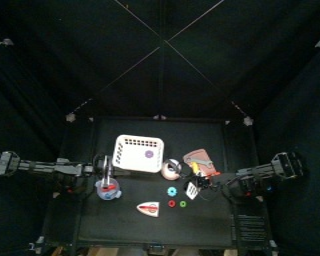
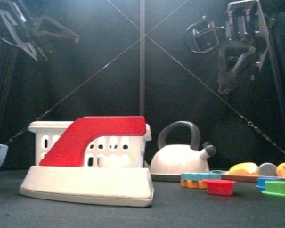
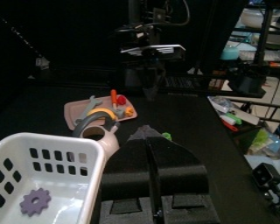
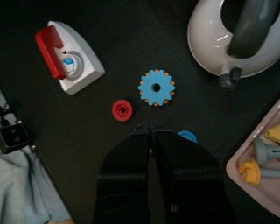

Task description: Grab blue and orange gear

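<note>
The black counter (image 1: 136,225) is seen from above with a white perforated box (image 1: 140,152) at its middle; a purple gear (image 3: 35,201) lies inside it. A white kettle (image 4: 240,37) is placed near a toy iron (image 4: 67,58) with a red top. The blue and orange gear (image 4: 157,86) lies flat on the counter between iron and kettle, just beside a small red ring (image 4: 122,109), untouched. The right gripper (image 4: 150,136) is held above it, fingers pressed together on nothing. The left gripper (image 3: 152,140) is raised beside the box, its fingers likewise pressed together.
</note>
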Robot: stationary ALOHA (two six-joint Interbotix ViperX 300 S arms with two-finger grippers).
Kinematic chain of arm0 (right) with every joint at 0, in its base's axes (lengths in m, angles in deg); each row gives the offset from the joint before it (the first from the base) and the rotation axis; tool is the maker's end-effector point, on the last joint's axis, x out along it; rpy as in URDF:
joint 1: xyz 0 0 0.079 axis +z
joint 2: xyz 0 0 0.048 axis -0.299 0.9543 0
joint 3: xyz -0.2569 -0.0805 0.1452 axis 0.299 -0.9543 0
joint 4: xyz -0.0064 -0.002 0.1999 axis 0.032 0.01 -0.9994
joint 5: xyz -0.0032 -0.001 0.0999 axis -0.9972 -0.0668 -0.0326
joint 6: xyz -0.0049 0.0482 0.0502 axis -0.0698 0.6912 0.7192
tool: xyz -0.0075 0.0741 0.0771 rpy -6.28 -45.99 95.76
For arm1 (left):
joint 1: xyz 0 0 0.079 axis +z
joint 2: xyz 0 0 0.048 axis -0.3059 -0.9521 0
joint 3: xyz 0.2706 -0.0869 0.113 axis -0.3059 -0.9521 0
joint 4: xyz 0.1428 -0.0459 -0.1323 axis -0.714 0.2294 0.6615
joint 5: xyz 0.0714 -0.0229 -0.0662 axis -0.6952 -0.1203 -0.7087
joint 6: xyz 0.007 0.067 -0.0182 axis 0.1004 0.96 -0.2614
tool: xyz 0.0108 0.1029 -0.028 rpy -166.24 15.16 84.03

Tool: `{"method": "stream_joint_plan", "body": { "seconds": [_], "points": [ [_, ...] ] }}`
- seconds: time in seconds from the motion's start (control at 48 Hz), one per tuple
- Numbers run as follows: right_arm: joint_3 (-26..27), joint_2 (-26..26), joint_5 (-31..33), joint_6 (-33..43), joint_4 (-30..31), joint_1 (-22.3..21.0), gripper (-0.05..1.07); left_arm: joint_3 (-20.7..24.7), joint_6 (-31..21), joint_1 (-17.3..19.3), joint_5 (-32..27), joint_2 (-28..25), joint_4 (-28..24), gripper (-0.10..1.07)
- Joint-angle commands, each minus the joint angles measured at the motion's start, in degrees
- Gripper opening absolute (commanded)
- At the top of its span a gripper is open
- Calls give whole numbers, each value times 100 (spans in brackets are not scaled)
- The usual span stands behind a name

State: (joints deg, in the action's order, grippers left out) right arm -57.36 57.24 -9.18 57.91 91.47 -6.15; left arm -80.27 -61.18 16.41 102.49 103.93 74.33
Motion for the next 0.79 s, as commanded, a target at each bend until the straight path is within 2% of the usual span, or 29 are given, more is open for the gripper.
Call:
{"method": "stream_joint_plan", "body": {
  "seconds": [0.0,0.146,0.271,0.438,0.646,0.771],
  "points": [
    [334,246,9,132,431,123,7,70,9,-18,53,-9,9,-3],
    [562,729,26,167,826,176,11,70,9,-18,53,-18,9,-3],
    [598,1055,26,158,835,167,22,62,9,-18,97,-18,9,-3],
    [659,1310,35,167,835,167,47,35,9,-18,141,-18,0,-3],
    [686,1529,35,132,949,132,84,35,9,-18,141,-18,9,-3],
    [694,1635,26,132,1028,132,100,18,9,-18,141,-18,0,-3]
  ]
}}
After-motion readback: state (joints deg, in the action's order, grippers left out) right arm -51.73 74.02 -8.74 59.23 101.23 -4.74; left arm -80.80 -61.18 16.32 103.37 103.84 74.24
